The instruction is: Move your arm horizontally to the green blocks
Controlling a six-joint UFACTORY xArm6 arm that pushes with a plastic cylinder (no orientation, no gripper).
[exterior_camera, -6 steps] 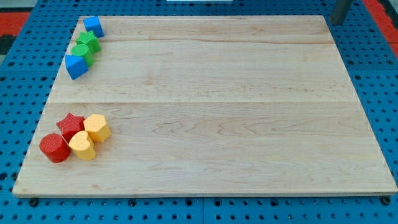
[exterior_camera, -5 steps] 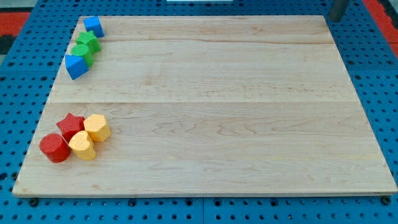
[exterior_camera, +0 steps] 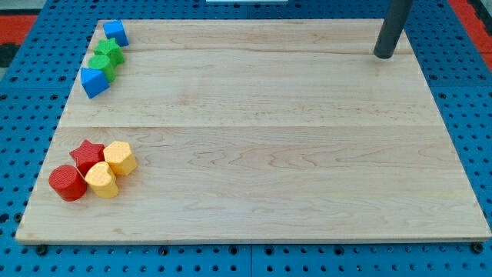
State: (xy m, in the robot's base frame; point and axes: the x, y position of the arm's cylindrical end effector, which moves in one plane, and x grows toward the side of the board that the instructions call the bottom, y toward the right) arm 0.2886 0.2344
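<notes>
Two green blocks sit at the board's top left: a green star (exterior_camera: 109, 49) and a second green block (exterior_camera: 101, 65) just below it, touching. They lie between two blue blocks. My tip (exterior_camera: 382, 55) is on the board near the view's top right, far to the right of the green blocks and at about their height in the view.
A blue block (exterior_camera: 115, 32) sits above the green ones and a blue block (exterior_camera: 94, 81) below. At the lower left are a red star (exterior_camera: 88, 155), a red cylinder (exterior_camera: 68, 182) and two yellow blocks (exterior_camera: 120, 158) (exterior_camera: 101, 179). The wooden board (exterior_camera: 261, 154) lies on a blue pegboard.
My tip has moved from the board's top right corner down and to the left, onto the board. The blocks have not moved.
</notes>
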